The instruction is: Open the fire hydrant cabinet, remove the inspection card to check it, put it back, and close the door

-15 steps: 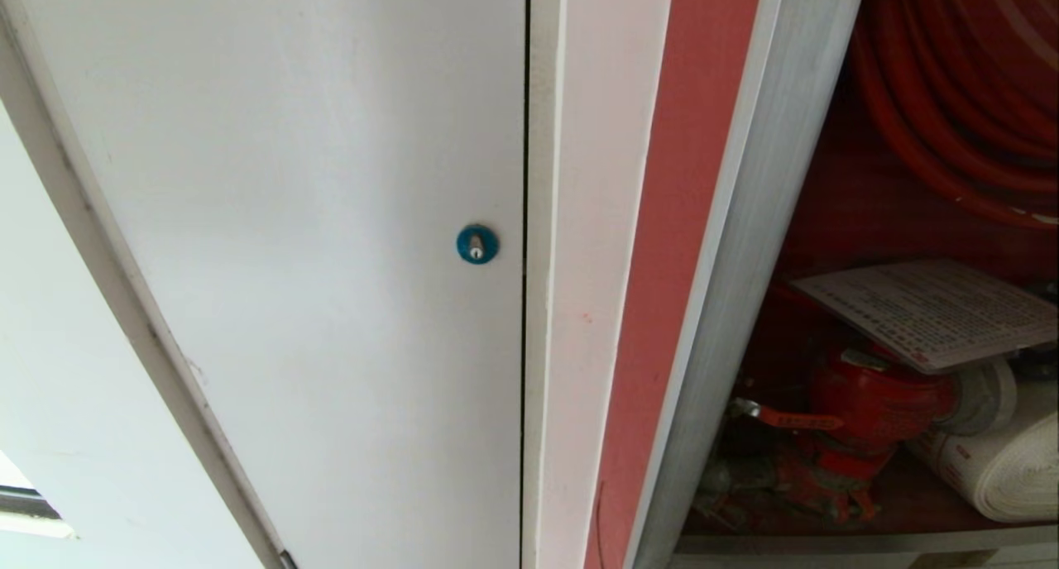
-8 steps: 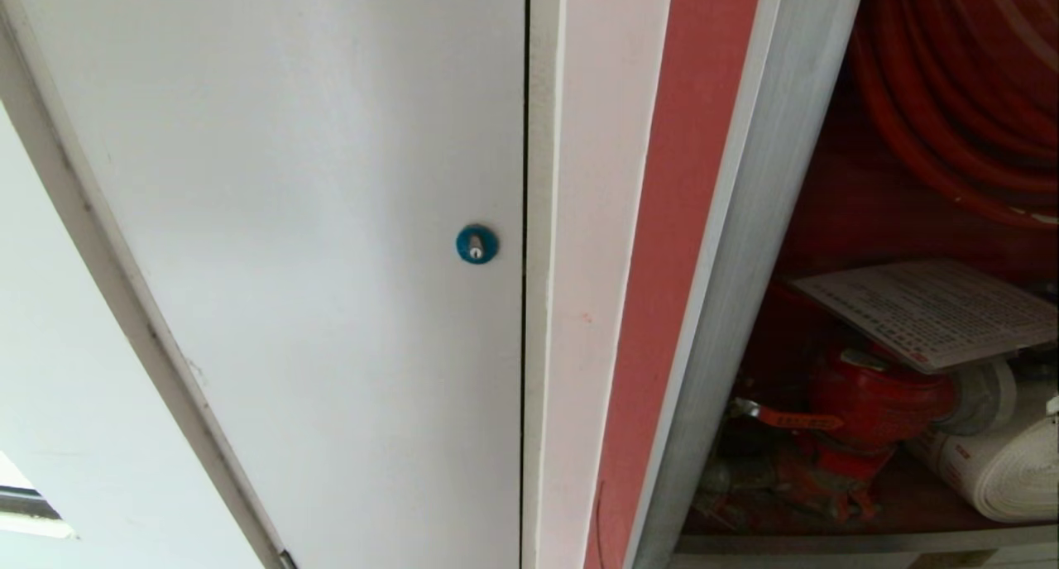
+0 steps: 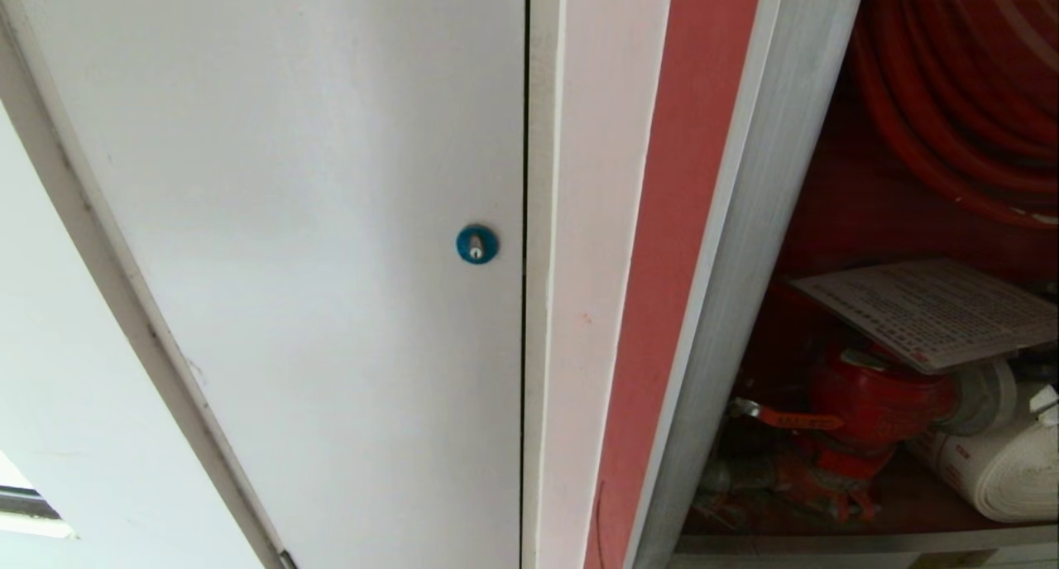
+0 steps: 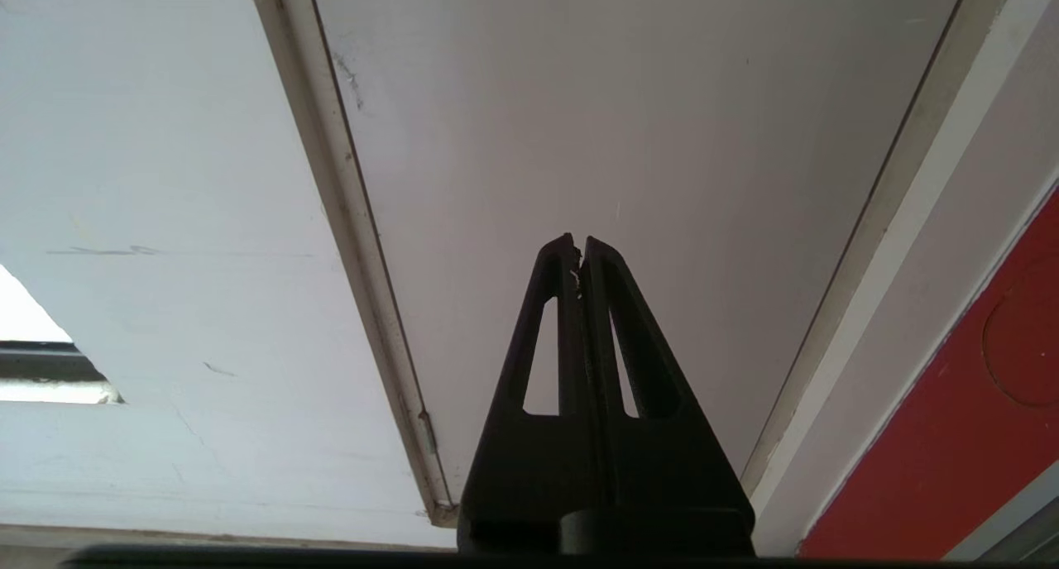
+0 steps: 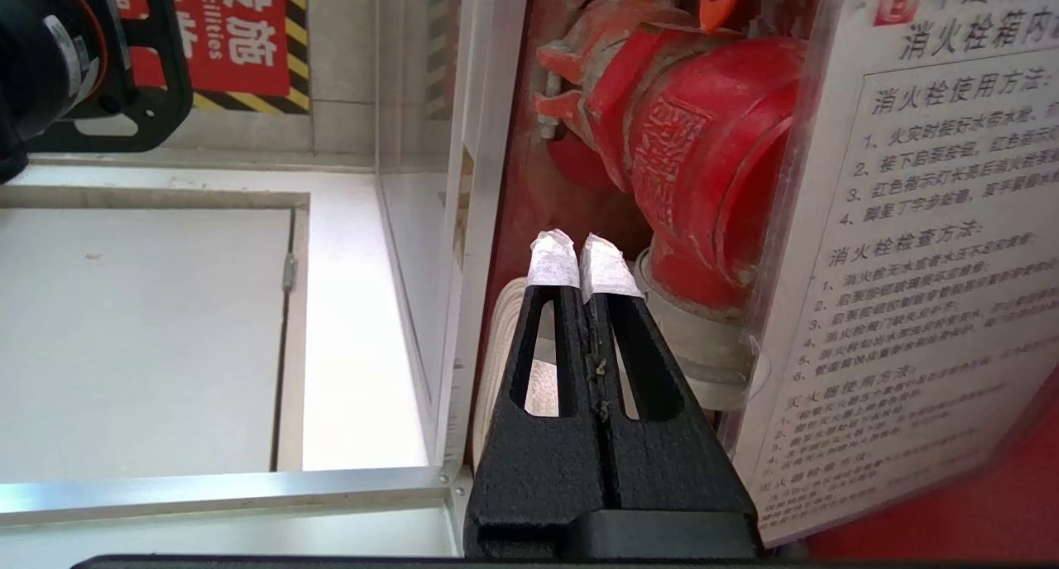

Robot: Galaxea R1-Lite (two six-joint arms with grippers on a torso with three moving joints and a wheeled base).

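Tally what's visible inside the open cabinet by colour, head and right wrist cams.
Red: 2, the hose reel and the valve
White or pale: 2, the inspection card and the rolled hose
Total: 4

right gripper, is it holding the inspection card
No, the right gripper is shut and empty, with the inspection card beside it.

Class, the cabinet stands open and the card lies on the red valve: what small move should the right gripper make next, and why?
Probably open its fingers: the right gripper is shut and empty beside the inspection card, which lies ungrasped on the red valve.
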